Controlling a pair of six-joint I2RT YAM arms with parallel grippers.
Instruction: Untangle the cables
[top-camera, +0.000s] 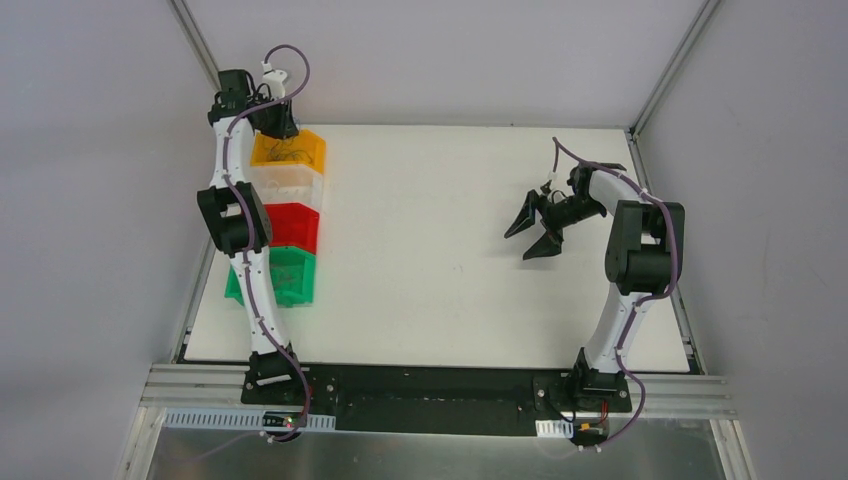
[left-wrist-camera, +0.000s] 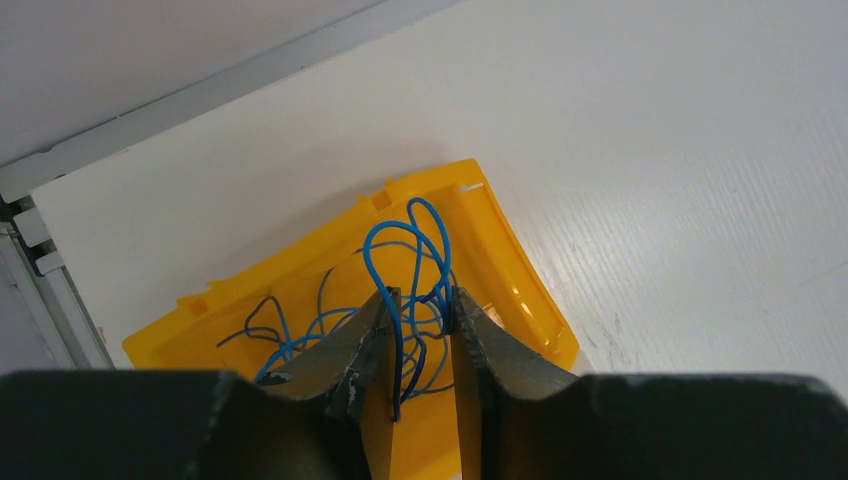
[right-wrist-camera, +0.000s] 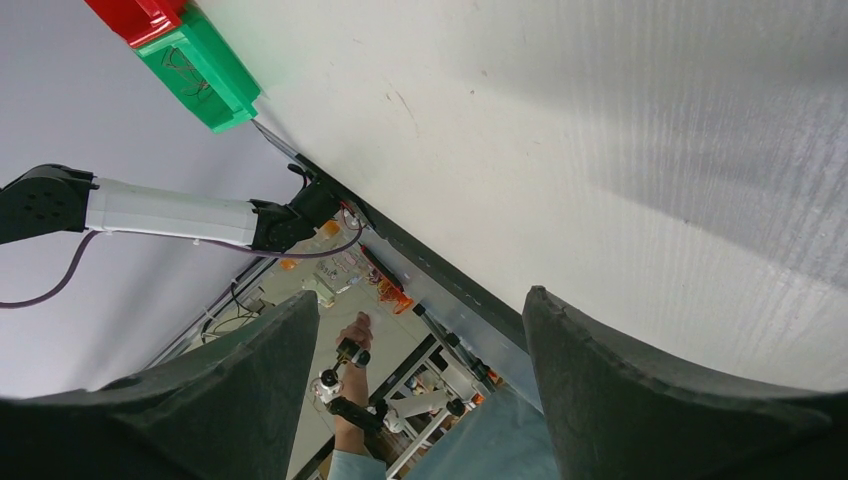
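The cables (left-wrist-camera: 400, 235) are thin blue wires with some dark ones, tangled in loose loops inside the yellow bin (left-wrist-camera: 520, 270). My left gripper (left-wrist-camera: 422, 292) hangs over that bin with its jaws narrowly apart. Several blue strands run up between the jaws and loop above the fingertips (left-wrist-camera: 380, 310). In the top view the left gripper (top-camera: 278, 125) is at the far left corner over the yellow bin (top-camera: 312, 150), with the cables (top-camera: 285, 155) as a dark scribble inside. My right gripper (top-camera: 520, 245) is open and empty above the table's right half, and it also shows in the right wrist view (right-wrist-camera: 420, 295).
A row of bins runs along the left edge behind the left arm: yellow, then a white bin (top-camera: 295, 182), a red bin (top-camera: 297, 225) and a green bin (top-camera: 292, 275). The green bin (right-wrist-camera: 200, 65) holds a few thin wires. Grey walls enclose the white table (top-camera: 430, 250).
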